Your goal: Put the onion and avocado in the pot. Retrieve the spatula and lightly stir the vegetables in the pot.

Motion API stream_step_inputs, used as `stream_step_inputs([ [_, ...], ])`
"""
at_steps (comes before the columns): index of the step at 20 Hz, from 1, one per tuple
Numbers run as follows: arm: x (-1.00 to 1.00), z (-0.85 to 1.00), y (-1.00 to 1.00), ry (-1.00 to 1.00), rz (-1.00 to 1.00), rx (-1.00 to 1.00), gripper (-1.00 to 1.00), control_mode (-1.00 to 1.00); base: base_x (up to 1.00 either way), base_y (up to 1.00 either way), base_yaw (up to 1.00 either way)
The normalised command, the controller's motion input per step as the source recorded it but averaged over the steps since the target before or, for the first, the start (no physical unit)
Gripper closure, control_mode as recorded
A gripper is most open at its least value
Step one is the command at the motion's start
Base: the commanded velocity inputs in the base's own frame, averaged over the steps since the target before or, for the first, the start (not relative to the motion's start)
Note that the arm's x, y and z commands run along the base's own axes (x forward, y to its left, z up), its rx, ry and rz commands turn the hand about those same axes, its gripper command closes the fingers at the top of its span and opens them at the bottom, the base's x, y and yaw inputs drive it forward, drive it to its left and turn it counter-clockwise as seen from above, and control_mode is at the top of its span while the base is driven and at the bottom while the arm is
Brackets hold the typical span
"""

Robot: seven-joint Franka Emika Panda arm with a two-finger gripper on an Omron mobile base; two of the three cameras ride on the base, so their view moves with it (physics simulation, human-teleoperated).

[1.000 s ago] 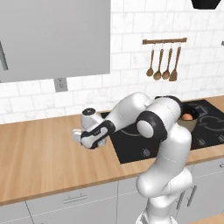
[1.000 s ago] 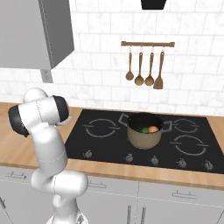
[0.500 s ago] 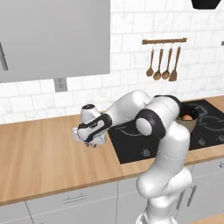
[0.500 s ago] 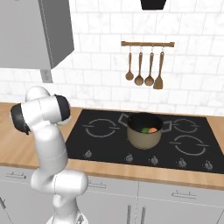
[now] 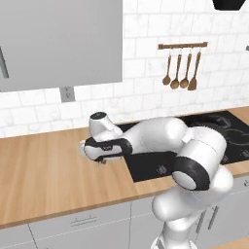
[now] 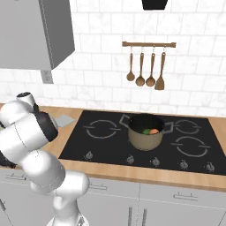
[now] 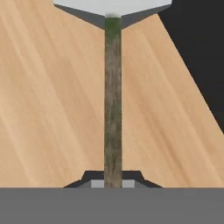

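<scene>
The spatula lies on the wooden counter left of the stove. In the hand view its thin dark handle (image 7: 113, 109) runs straight up to the grey blade (image 7: 112, 6). My gripper (image 7: 113, 180) sits low over the handle's near end, fingers pressed against both sides of it. From the left base view the gripper (image 5: 100, 159) is down at the counter, the blade (image 5: 82, 144) just beyond it. The tan pot (image 6: 146, 132) stands on the stove, holding the orange onion (image 6: 154, 131) and the green avocado (image 6: 145, 131).
The black cooktop (image 6: 106, 141) lies right of the spatula, its edge close to my hand (image 5: 141, 172). Several wooden spoons and a turner (image 6: 145, 66) hang on a wall rail. Bare wooden counter (image 5: 44, 170) stretches left of my hand.
The elbow has swung down and to the right in the left base view, while the hand has turned but stayed at about the same spot. Pot and vegetables have not moved.
</scene>
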Motion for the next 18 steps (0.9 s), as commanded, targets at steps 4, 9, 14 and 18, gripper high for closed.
stream_step_inputs([
  [4, -0.65, 1.0, -0.45, -0.01, -0.03, 0.0, 1.0, -1.0, 0.0, 0.0, 0.0],
  [9, -0.53, 0.97, -0.64, 0.0, -0.08, 0.06, 1.0, -1.0, 0.0, 0.0, 0.0],
  [14, -0.41, 0.9, -0.98, 0.0, -0.15, 0.18, 1.0, -1.0, 0.0, 0.0, 0.0],
  [18, -0.08, 0.54, -1.0, 0.0, -0.18, 0.28, 1.0, -1.0, 0.0, 0.0, 0.0],
])
